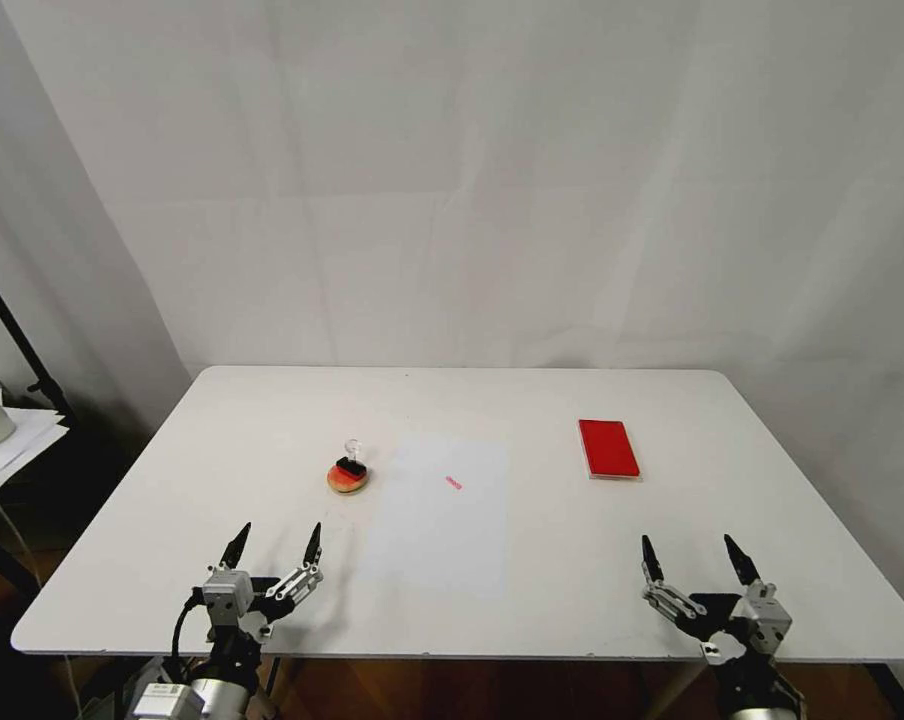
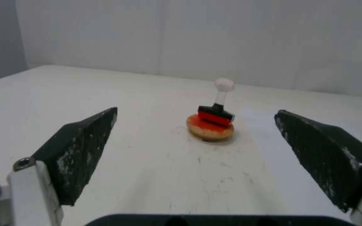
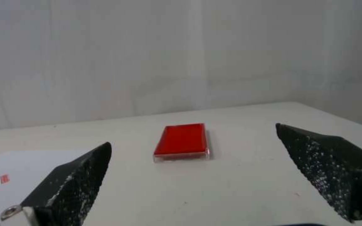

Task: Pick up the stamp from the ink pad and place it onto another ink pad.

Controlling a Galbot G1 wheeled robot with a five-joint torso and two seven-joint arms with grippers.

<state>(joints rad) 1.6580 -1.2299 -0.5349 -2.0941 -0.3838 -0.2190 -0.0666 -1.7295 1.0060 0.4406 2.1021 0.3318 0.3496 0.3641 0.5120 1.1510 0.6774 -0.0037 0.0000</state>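
Left gripper raised at near table edge, fingers spread, right gripper likewise, stamp upright on round ink pad, red rectangular ink pad bare

a white table bears a round ink pad, paper sheet and red rectangular pad.

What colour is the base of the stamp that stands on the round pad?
Black on top with a red lower band, on the stamp; the left wrist view shows it best.
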